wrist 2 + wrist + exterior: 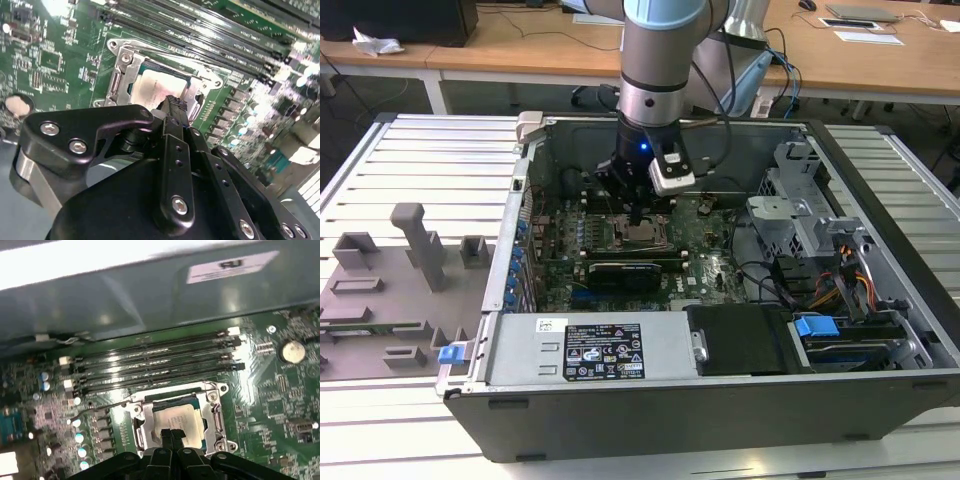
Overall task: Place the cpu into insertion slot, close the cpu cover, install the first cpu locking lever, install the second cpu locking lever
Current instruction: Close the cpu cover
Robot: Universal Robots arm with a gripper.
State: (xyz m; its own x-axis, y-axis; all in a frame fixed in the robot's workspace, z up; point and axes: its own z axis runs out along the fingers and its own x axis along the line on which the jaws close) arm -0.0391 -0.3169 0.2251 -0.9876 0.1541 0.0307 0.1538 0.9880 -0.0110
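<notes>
The cpu (179, 416) lies flat in the insertion slot (642, 237) on the green motherboard, its pale metal top showing. The cpu cover (144, 426) is folded down around it as a silvery frame, with the chip visible through its window. My gripper (172, 434) hangs straight over the socket inside the open computer case, its black fingertips pressed together and shut, over the chip. In the second wrist view the gripper (176, 102) overlaps the edge of the cpu (152, 86) and the cover (125, 75). A thin wire lever (100, 407) runs out beside the socket.
Long black memory slots (155, 357) lie just beyond the socket, with the case wall (150, 300) behind them. A power supply (590, 350) and drive bays (820, 290) crowd the case. A grey fixture plate (390, 290) lies at the exterior view's left.
</notes>
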